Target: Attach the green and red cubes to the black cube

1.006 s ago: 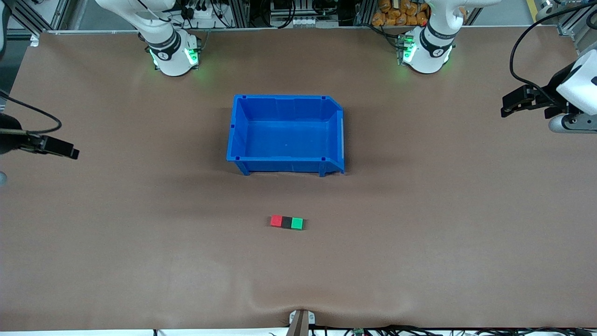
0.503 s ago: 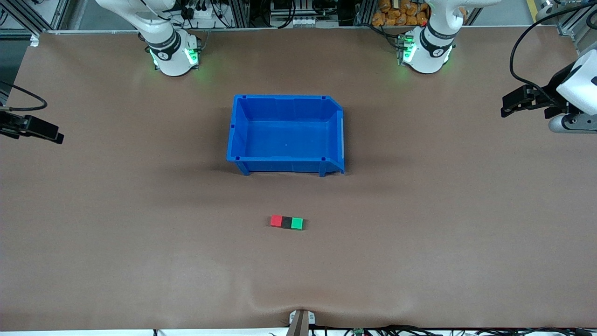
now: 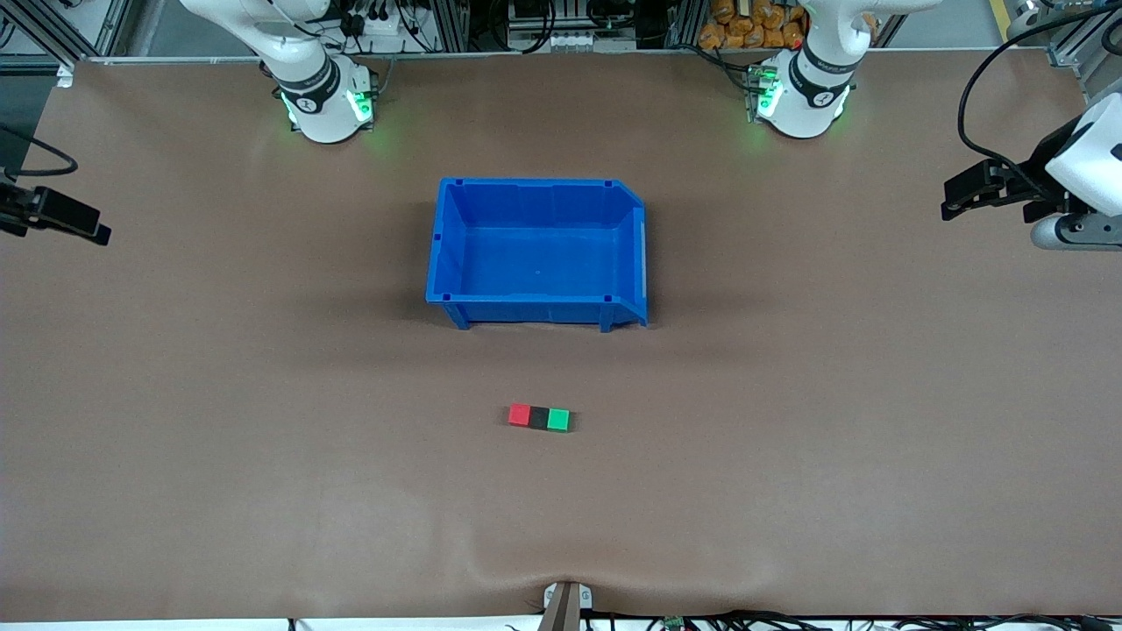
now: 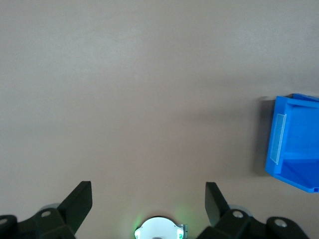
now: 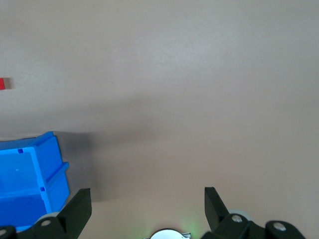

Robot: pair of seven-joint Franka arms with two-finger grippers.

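Observation:
The red cube (image 3: 519,414), black cube (image 3: 538,417) and green cube (image 3: 558,420) lie touching in one row on the brown table, black in the middle, nearer to the front camera than the blue bin. A sliver of the red cube (image 5: 2,83) shows in the right wrist view. My left gripper (image 3: 951,198) hangs open over the left arm's end of the table, with nothing between its fingers (image 4: 79,199). My right gripper (image 3: 88,230) hangs open and empty over the right arm's end. Both are well away from the cubes.
An empty blue bin (image 3: 443,254) stands mid-table between the cubes and the arm bases; it also shows as the blue bin (image 4: 294,149) in the left wrist view and the blue bin (image 5: 25,184) in the right. Brown table surface lies around the cubes.
My right gripper has drawn back toward the right arm's end of the table. The left arm and the three cubes have not moved.

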